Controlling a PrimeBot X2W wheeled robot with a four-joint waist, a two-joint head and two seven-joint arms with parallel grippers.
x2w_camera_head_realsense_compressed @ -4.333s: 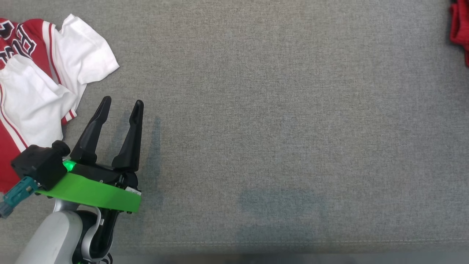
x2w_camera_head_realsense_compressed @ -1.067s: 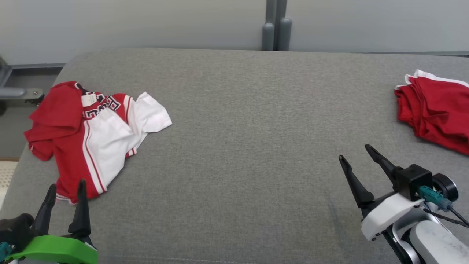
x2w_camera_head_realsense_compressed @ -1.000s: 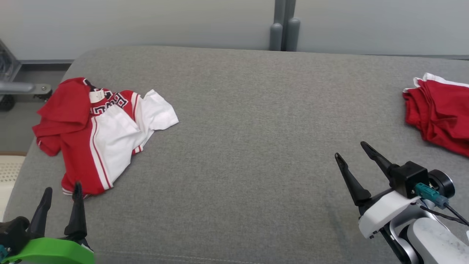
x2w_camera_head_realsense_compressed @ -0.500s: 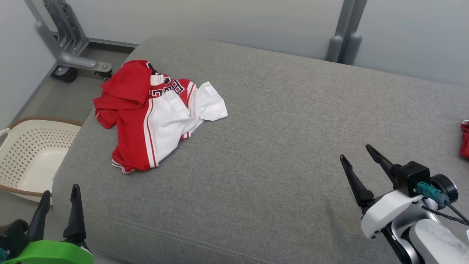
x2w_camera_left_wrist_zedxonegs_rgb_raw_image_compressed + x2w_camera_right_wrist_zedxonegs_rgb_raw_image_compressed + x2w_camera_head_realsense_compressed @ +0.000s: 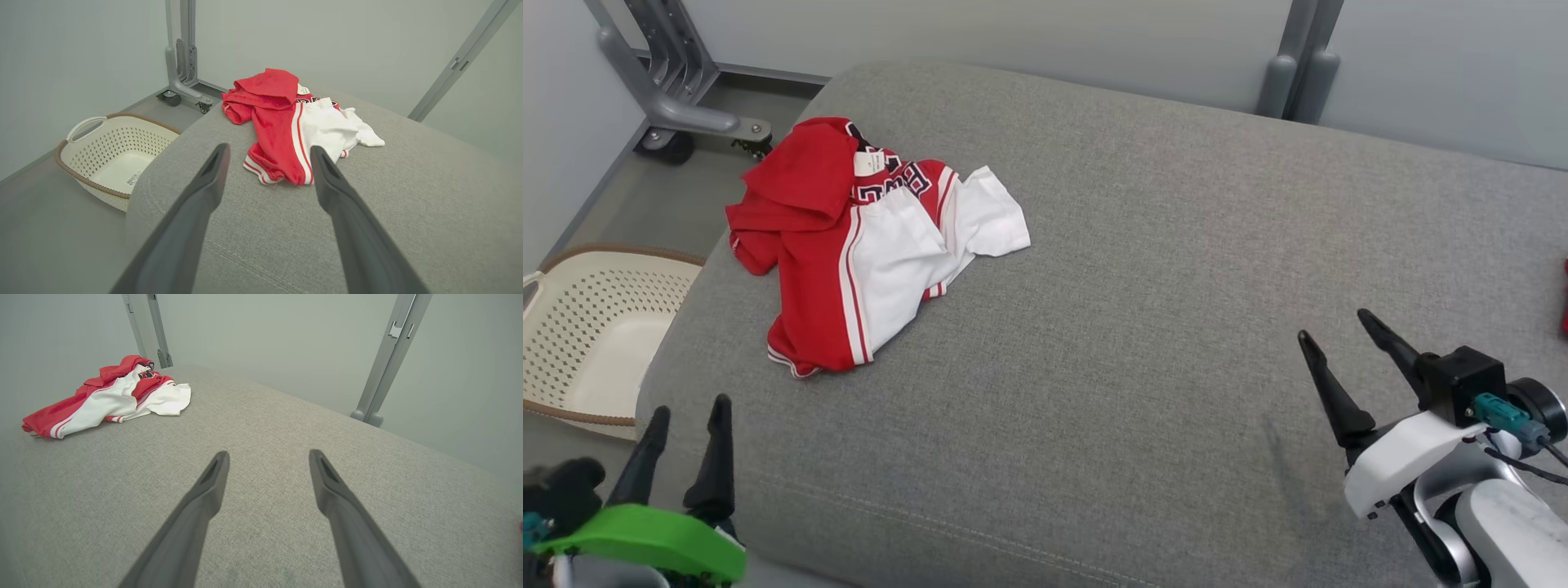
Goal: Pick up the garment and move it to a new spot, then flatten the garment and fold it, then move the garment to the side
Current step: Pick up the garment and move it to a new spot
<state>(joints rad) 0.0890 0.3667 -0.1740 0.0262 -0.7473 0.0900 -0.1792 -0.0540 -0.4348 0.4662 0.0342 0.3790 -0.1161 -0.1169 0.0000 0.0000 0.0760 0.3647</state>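
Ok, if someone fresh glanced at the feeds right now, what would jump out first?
The crumpled red-and-white garment near the far left corner of the grey cushion. Then the cream basket on the floor to its left, and the left claw and right claw, both open and empty, at the near side.

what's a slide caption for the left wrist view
Open left hand faces crumpled red-and-white garment on grey cushion; basket on floor

Grey upholstered surface [image 5: 1143, 327]; crumpled red-white garment [image 5: 874, 253] (far-left corner) on it.
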